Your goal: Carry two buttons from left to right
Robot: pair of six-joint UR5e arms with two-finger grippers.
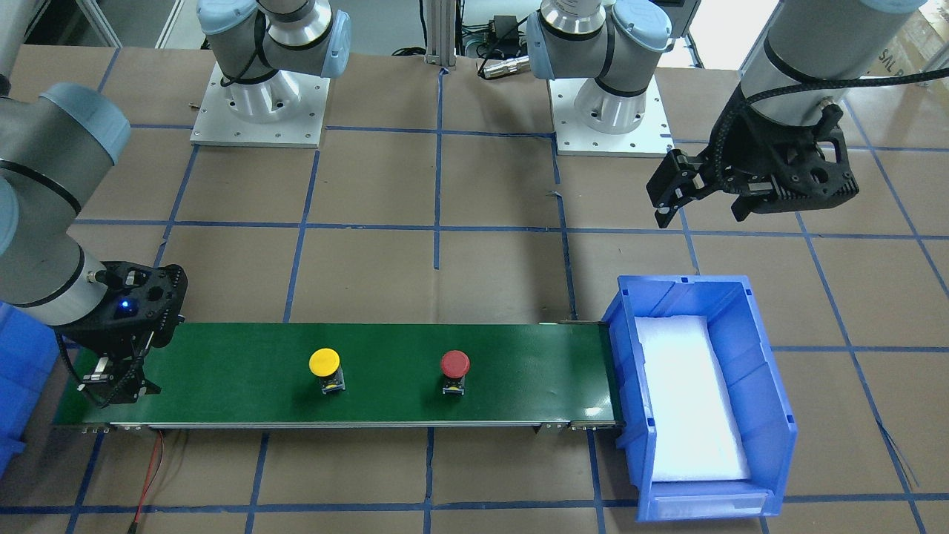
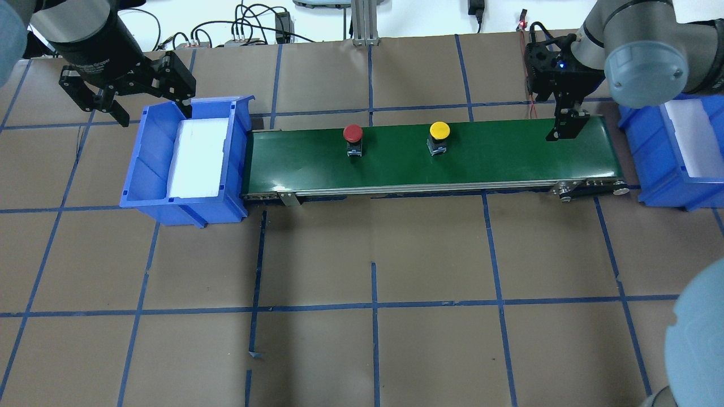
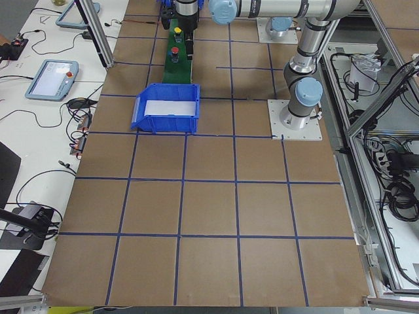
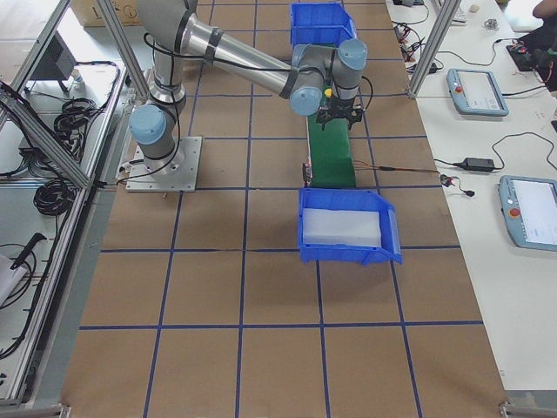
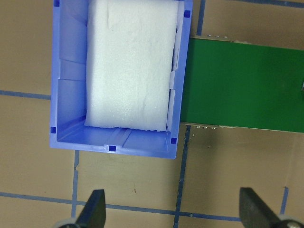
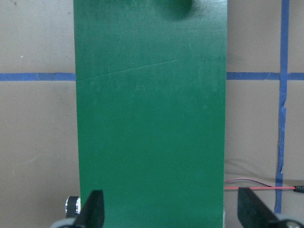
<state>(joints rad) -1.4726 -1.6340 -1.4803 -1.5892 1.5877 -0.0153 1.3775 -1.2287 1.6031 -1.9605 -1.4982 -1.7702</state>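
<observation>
Green conveyor belt (image 1: 245, 371) carries both buttons, upright and well apart. Red-capped mushroom push-button (image 1: 454, 365) stands nearer the blue plastic bin (image 1: 764, 348) lined with white foam pad (image 1: 686, 400) at the robot's left end. Yellow-capped mushroom push-button (image 1: 325, 363) stands further toward the right end. Over the table beside that bin, left gripper (image 5: 172, 199) has its fingers spread wide, empty. Over the belt's right end, right gripper (image 6: 170, 199) is likewise spread wide, empty.

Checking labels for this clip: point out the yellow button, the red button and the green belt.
yellow button (image 1: 325, 361), front-facing view, middle of its cap.
red button (image 1: 454, 363), front-facing view, middle of its cap.
green belt (image 1: 389, 371), front-facing view, bare surface.
</observation>
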